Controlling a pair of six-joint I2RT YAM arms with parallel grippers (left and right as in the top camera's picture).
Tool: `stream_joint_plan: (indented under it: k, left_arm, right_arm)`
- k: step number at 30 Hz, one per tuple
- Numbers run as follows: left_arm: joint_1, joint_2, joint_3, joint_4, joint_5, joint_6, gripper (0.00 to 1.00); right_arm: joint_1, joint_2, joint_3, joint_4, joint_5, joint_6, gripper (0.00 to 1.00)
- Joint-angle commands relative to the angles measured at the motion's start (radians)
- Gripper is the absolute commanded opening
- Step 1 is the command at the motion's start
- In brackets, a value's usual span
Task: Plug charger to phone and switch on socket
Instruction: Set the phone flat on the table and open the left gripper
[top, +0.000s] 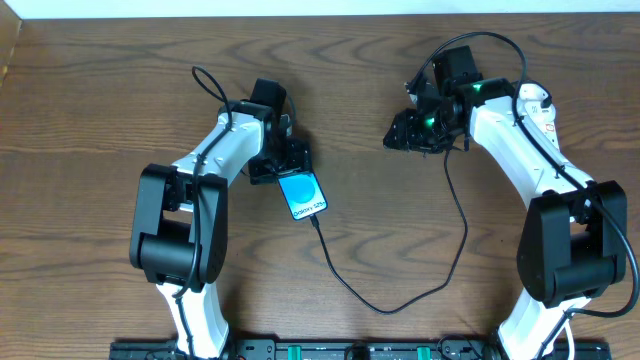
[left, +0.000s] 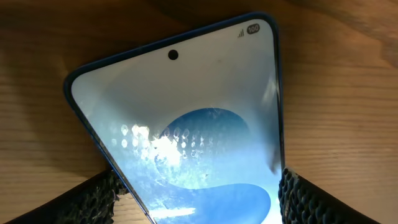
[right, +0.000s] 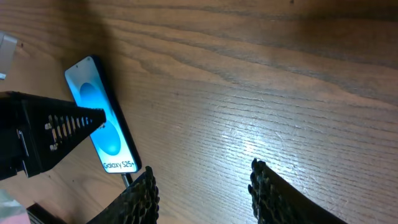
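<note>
- The phone (top: 303, 195) lies flat on the wooden table (top: 100, 100), left of centre, with its screen up and lit cyan-blue. It sits at a slant, its top end towards the left arm
- The left gripper (left: 200, 176) stands over the phone's top end. Its fingers (left: 93, 199) are set wide, one at each long edge of the phone
- The left wrist view shows no gap between those fingers and the phone's edges. Whether they press on the phone or merely flank it cannot be told
- The charger (top: 388, 311) is a thin black cable, and its connector tip (right: 127, 178) meets the phone's lower short edge
- From there the cable runs in a loose loop towards the near edge of the table, then climbs on the right to the right gripper (right: 201, 168), where its far end is hidden
- The right gripper is well apart from the phone. Its fingers (right: 140, 199) are partly spread, with only bare wood between them and nothing held
- The phone's screen shows a full battery mark at its top corner in the left wrist view
</note>
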Motion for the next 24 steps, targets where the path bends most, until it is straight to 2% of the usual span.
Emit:
stream_joint_plan:
  k: [1, 6, 15, 18, 24]
  left_arm:
    - [0.005, 0.015, 0.035, -0.030, -0.071, 0.016, 0.84]
    - [0.005, 0.014, 0.095, -0.077, -0.101, 0.017, 0.84]
    - [0.006, -0.012, 0.098, -0.114, -0.190, 0.016, 0.84]
    - [0.006, -0.088, 0.098, -0.114, -0.190, 0.016, 0.84]
    - [0.006, -0.356, 0.098, -0.111, -0.191, 0.016, 0.84]
  right_arm:
    - [0.005, 0.002, 0.019, -0.002, 0.008, -0.014, 0.47]
    - [0.005, 0.002, 0.019, -0.013, 0.008, -0.029, 0.47]
    - [0.001, 0.002, 0.019, -0.016, 0.008, -0.047, 0.47]
    - [-0.006, 0.002, 0.019, -0.024, 0.008, -0.047, 0.47]
    - [-0.028, -0.019, 0.019, -0.050, 0.008, -0.058, 0.46]
